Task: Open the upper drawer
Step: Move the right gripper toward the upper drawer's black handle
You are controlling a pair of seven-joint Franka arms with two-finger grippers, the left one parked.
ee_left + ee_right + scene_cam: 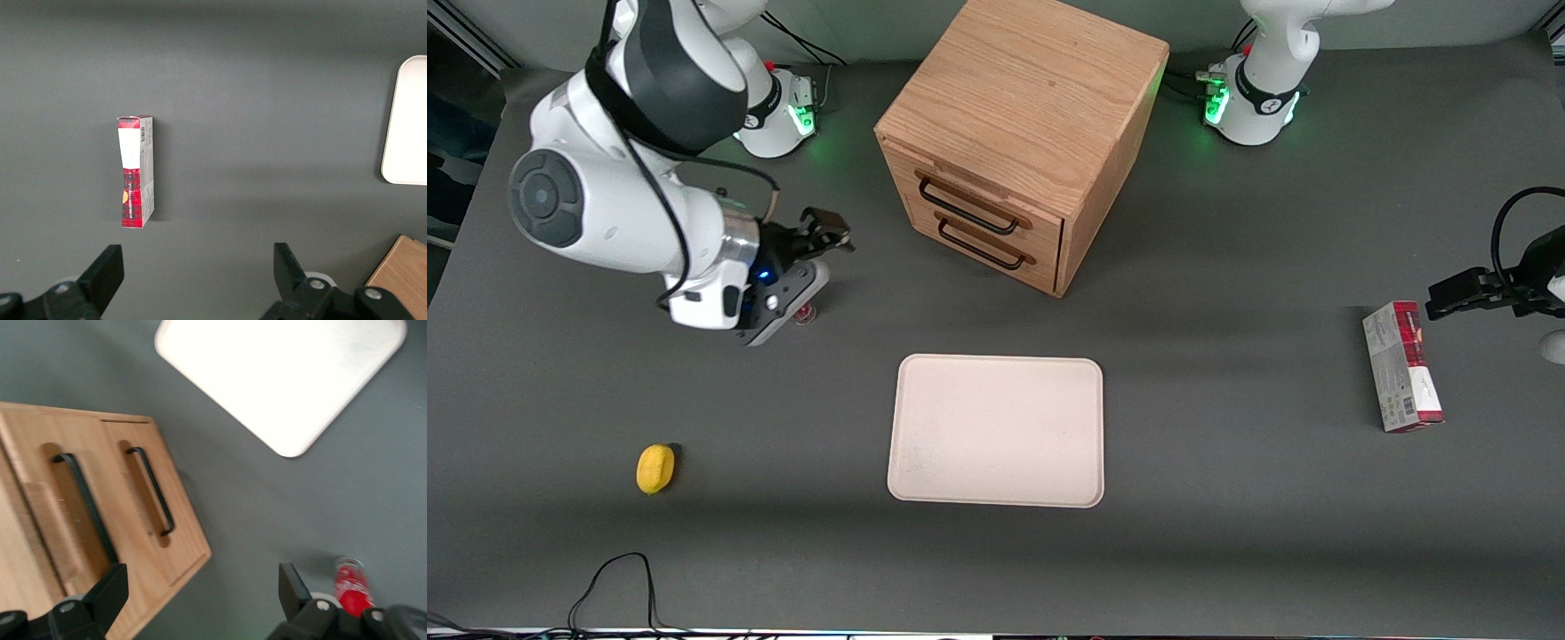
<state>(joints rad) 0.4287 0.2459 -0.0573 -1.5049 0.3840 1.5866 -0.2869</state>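
The wooden cabinet (1032, 89) stands at the back middle of the table with both drawers shut. Its upper drawer (996, 204) carries a thin black bar handle (967, 206); the bottom drawer's matching handle (983, 247) lies just under it. My right gripper (831, 236) hovers above the table, off toward the working arm's end from the cabinet's front and clear of it. In the right wrist view the gripper (200, 587) is open and holds nothing. The upper drawer's handle (83, 510) and the bottom one (152, 490) both show ahead of it.
A beige tray (996, 431) lies nearer the front camera than the cabinet, and also shows as tray (287, 373). A small red object (805, 313) sits under the wrist. A yellow object (655, 468) lies near the working arm's end. A red-and-white box (1402, 366) lies toward the parked arm's end.
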